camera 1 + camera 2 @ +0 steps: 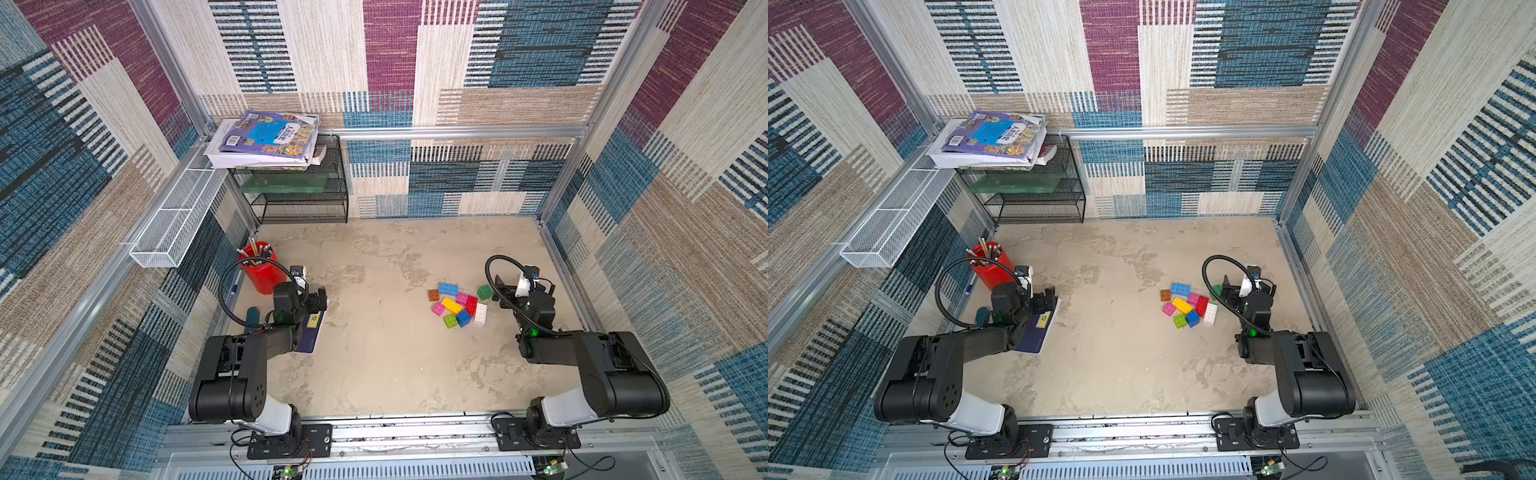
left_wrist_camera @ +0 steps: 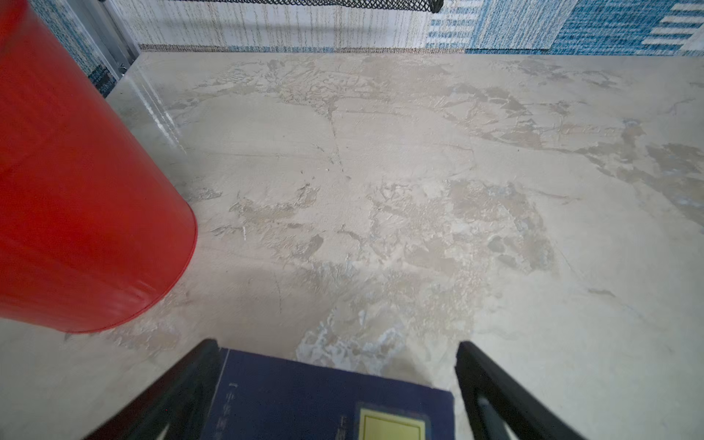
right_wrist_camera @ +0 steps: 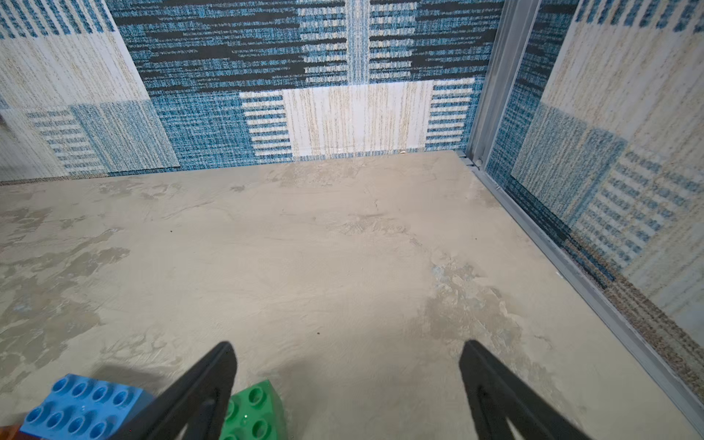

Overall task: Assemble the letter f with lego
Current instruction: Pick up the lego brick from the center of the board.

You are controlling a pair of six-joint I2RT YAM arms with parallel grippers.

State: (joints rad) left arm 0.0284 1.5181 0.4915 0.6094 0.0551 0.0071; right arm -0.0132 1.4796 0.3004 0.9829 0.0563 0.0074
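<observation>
The lego lies in a loose pile on the right of the table in both top views: a light blue brick, brown, yellow, pink, red, white, blue and light green. A dark green brick sits apart at the pile's right. My right gripper hovers open just right of it; in the right wrist view the green brick lies by one finger, nothing between the jaws. My left gripper stands open and empty, far left.
A dark blue book lies under the left gripper. A red pencil cup stands close behind it. A black mesh rack with stacked books fills the back left corner, and a white wire basket hangs on the left wall.
</observation>
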